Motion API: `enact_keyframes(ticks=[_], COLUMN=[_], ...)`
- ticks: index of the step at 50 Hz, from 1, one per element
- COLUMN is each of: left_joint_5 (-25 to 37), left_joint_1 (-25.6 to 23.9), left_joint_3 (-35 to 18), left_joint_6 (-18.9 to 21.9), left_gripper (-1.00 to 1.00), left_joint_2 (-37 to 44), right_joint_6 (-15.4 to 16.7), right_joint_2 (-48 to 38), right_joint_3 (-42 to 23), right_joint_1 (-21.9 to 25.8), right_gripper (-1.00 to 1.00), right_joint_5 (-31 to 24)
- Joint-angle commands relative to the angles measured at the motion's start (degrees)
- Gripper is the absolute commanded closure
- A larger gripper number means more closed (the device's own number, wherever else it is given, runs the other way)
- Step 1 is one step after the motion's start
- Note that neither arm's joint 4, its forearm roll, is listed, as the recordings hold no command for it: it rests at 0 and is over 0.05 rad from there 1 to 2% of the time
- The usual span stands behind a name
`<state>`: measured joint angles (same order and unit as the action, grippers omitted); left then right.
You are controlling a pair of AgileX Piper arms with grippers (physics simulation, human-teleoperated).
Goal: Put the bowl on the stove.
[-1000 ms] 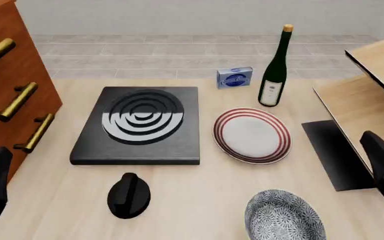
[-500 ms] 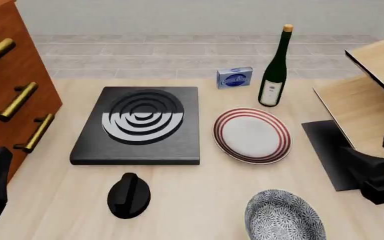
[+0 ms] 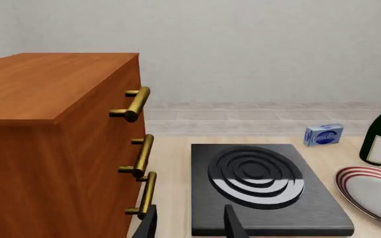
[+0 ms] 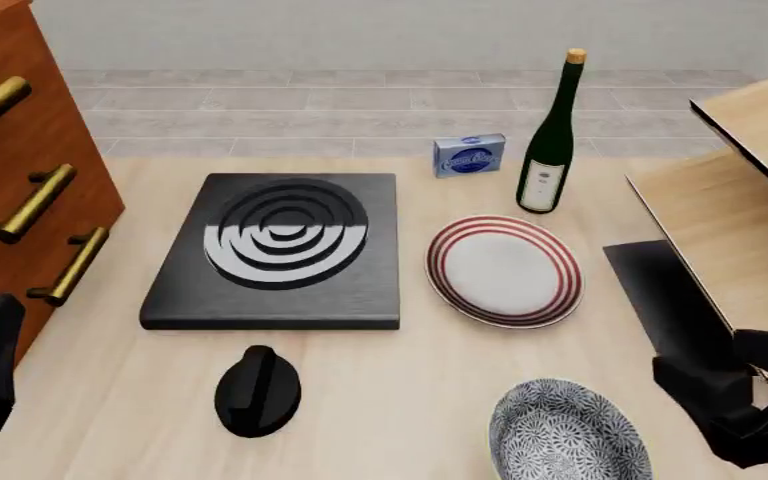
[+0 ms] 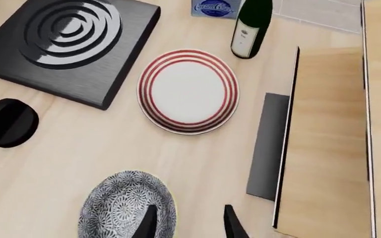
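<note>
Here, the floral bowl (image 4: 570,433) sits at the table's near edge, apart from the stove (image 4: 279,250); right gripper (image 5: 186,221) spread beside its rim; left gripper (image 3: 188,222) spread, empty.

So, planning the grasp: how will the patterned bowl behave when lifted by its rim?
The bowl looks rigid and glazed, so probably slippery. It is deep and round, so a one-sided rim pinch may tilt it. It seems ceramic, likely fragile.

Bare wooden tabletop (image 4: 398,370) lies between the black ringed stove slab (image 4: 277,252), the black round knob (image 4: 257,392) and the red-ringed white plate (image 4: 504,270).
</note>
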<state>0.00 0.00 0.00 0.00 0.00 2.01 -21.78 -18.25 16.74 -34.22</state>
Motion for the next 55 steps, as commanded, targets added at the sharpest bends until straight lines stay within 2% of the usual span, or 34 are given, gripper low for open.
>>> enact_keyframes(ticks=[1, 6, 9, 10, 13, 14, 16, 20, 25, 36, 39, 40, 55], left_joint_5=[0.0, 0.0, 0.0, 0.0, 0.0, 0.0, 0.0, 0.0, 0.0, 0.0, 0.0, 0.0, 0.0], left_joint_1=[0.0, 0.0, 0.0, 0.0, 0.0, 0.0, 0.0, 0.0, 0.0, 0.0, 0.0, 0.0, 0.0], left_joint_3=[0.0, 0.0, 0.0, 0.0, 0.0, 0.0, 0.0, 0.0, 0.0, 0.0, 0.0, 0.0, 0.0], left_joint_6=[0.0, 0.0, 0.0, 0.0, 0.0, 0.0, 0.0, 0.0, 0.0, 0.0, 0.0, 0.0, 0.0], left_gripper=[-1.0, -1.0, -1.0, -1.0, -1.0, -1.0, -1.0, -1.0, -1.0, -1.0, -1.0, -1.0, -1.0], left_joint_2=[0.0, 0.0, 0.0, 0.0, 0.0, 0.0, 0.0, 0.0, 0.0, 0.0, 0.0, 0.0, 0.0], right_joint_6=[-3.86, -2.83, -4.49, -6.03, -5.14, -6.22, -5.39, -7.84, -8.65, -8.33, -8.98, -9.53, -11.23], right_joint_2=[0.22, -0.31, -1.45, -2.11, -2.87, -3.59, -4.12, -6.7, -9.33, -16.47, -18.54, -20.55, -29.79], right_joint_3=[2.52, 4.23, 5.57, 6.16, 7.04, 7.57, 8.13, 9.71, 11.44, 14.47, 15.34, 16.08, 18.23], right_joint_1=[4.01, 3.64, 4.59, 5.63, 4.96, 5.22, 3.76, 5.09, 5.59, 4.81, 5.31, 5.55, 6.78], right_gripper=[-1.0, -1.0, -1.0, -1.0, -1.0, -1.0, -1.0, -1.0, -1.0, -1.0, -1.0, -1.0, -1.0], right_joint_5=[-1.92, -0.83, 1.19, 2.11, 3.39, 4.5, 5.65, 9.31, 12.92, 21.78, 24.49, 27.08, 36.89])
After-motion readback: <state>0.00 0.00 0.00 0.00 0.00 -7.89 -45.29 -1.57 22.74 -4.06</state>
